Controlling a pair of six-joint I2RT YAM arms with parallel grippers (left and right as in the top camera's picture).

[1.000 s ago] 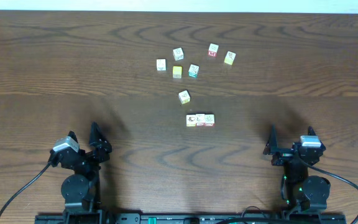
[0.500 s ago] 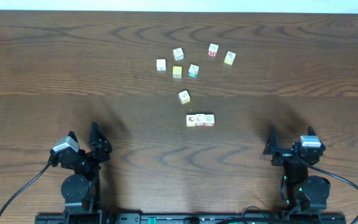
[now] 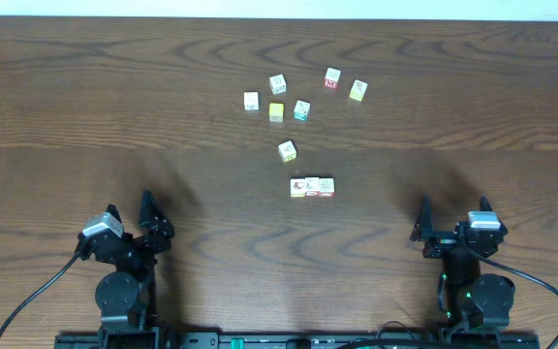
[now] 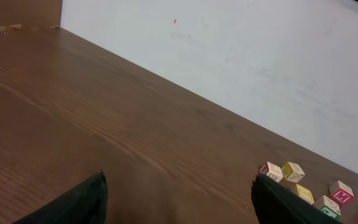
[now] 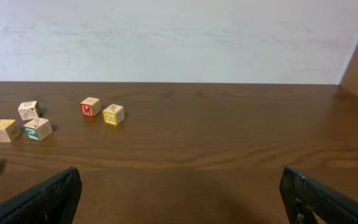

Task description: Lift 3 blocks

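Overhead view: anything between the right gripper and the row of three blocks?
No. In the overhead view, only bare table separates the open right gripper from the three blocks.

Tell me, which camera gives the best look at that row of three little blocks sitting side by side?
The overhead view: the row of three blocks lies whole and unobstructed there. The left wrist view shows only other blocks; the right wrist view catches at most a sliver at its lower left corner.

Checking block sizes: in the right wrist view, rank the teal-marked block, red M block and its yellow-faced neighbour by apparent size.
1. the teal-marked block, but it is nearer the camera.
2. the red M block and the yellow-faced neighbour: alike, unranked.
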